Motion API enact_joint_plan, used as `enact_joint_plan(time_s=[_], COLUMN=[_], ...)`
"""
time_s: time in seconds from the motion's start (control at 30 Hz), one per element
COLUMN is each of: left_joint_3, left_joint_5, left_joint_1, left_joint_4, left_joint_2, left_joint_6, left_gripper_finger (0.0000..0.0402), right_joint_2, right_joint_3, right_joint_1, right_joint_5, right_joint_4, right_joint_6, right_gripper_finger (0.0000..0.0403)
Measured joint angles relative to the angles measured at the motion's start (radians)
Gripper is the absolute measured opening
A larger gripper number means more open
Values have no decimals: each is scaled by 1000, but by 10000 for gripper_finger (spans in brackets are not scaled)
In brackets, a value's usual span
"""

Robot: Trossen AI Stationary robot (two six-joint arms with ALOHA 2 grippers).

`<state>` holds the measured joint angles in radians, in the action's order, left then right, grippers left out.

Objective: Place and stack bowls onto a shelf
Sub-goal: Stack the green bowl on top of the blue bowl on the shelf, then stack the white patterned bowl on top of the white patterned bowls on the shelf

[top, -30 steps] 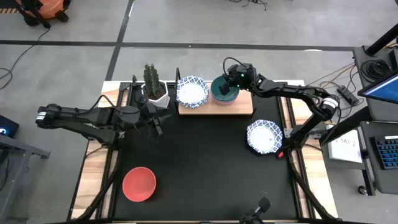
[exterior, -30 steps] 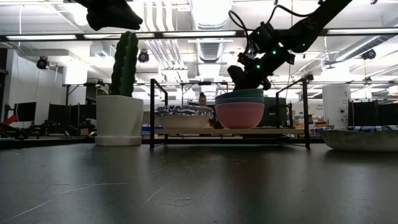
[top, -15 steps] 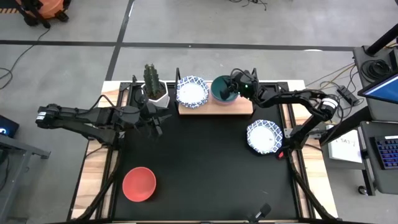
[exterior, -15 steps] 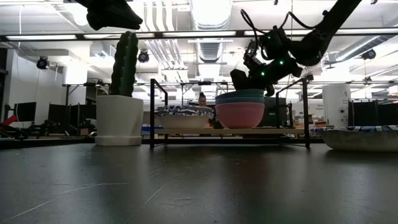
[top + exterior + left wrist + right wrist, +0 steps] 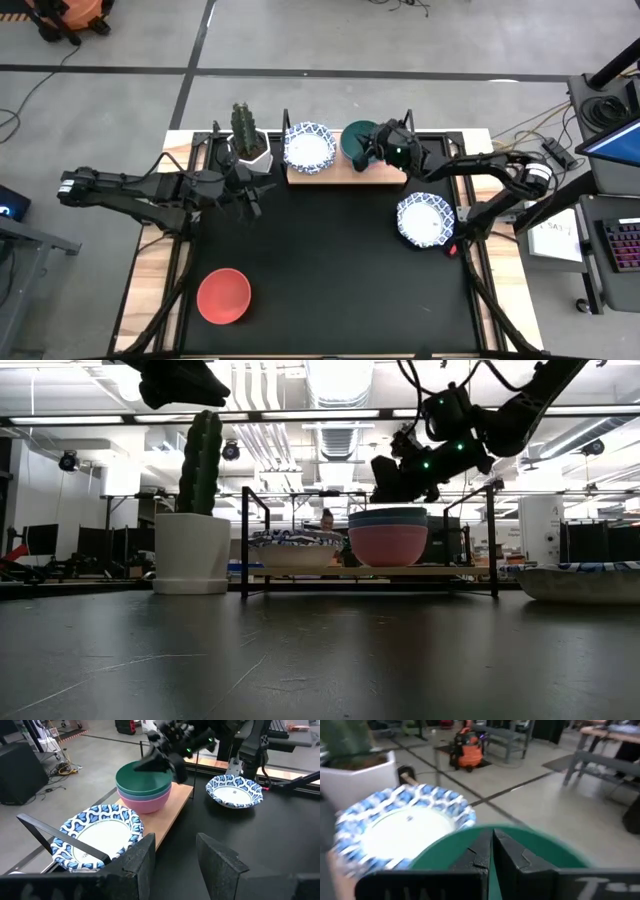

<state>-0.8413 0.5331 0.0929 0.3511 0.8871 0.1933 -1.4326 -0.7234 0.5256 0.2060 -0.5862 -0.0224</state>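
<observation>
The right pincer hangs over the shelf, fingers pressed together and holding nothing, just above the rim of the green bowl. That bowl tops a stack on the shelf, over a blue bowl and a pink bowl. A patterned bowl sits beside them on the shelf. Another patterned bowl lies on the surface to the right, and the red bowl sits near the front left. The left pincer hovers partly open and empty near the cactus.
</observation>
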Motion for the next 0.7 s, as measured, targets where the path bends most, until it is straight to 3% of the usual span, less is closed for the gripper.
enact_joint_plan(time_s=[0.2, 0.37, 0.5, 0.7], left_joint_3=[0, 0, 0, 0], left_joint_5=[0, -1, -1, -73], left_joint_1=[0, 0, 0, 1], left_joint_4=[-5, -13, -14, -13], left_joint_2=[0, 0, 0, 10], left_joint_6=[7, 7, 29, 112], left_gripper_finger=[127, 127, 127, 127], right_joint_2=[-23, -1, 103, 365], right_joint_3=[44, 49, 49, 49], right_joint_1=[-42, -46, -66, -140], right_joint_5=[79, 84, 82, 19], right_joint_4=[-2, -3, 29, 307], right_joint_6=[30, 30, 13, 86], right_gripper_finger=[9, 9, 9, 9])
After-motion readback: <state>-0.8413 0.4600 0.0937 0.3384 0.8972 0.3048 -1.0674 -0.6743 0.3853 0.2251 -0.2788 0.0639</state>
